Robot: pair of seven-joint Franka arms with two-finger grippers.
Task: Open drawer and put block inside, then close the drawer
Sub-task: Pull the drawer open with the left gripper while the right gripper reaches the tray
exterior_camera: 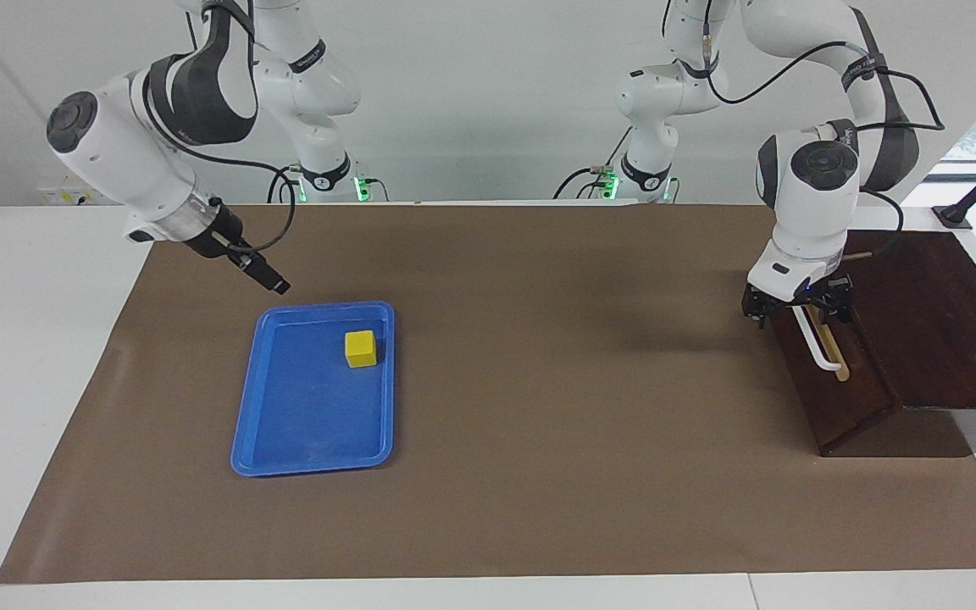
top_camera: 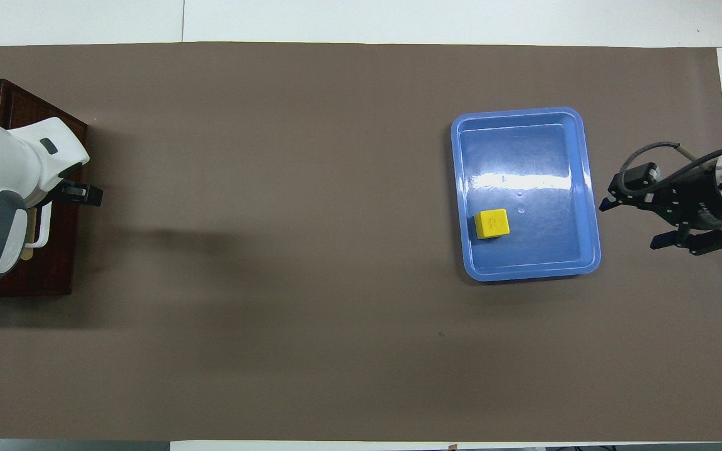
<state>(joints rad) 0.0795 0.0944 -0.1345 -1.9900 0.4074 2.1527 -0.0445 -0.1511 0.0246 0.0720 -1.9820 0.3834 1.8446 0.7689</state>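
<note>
The drawer (exterior_camera: 835, 385) is shut in the dark brown box at the left arm's end of the table, with its white bar handle (exterior_camera: 820, 347) on a tan strip. My left gripper (exterior_camera: 800, 315) hangs open, low at the handle's end nearer to the robots, one finger on each side of it. I cannot tell whether it touches. The wrist hides most of the handle (top_camera: 41, 228) from above. The yellow block (exterior_camera: 360, 348) (top_camera: 492, 223) sits in the blue tray (exterior_camera: 310, 462). My right gripper (exterior_camera: 276, 284) (top_camera: 630, 222) is open and empty, just outside the tray's corner.
The blue tray (top_camera: 524, 272) lies toward the right arm's end of the brown mat (exterior_camera: 539, 381). The box's flat top (exterior_camera: 928, 313) lies above the drawer front. White table shows around the mat.
</note>
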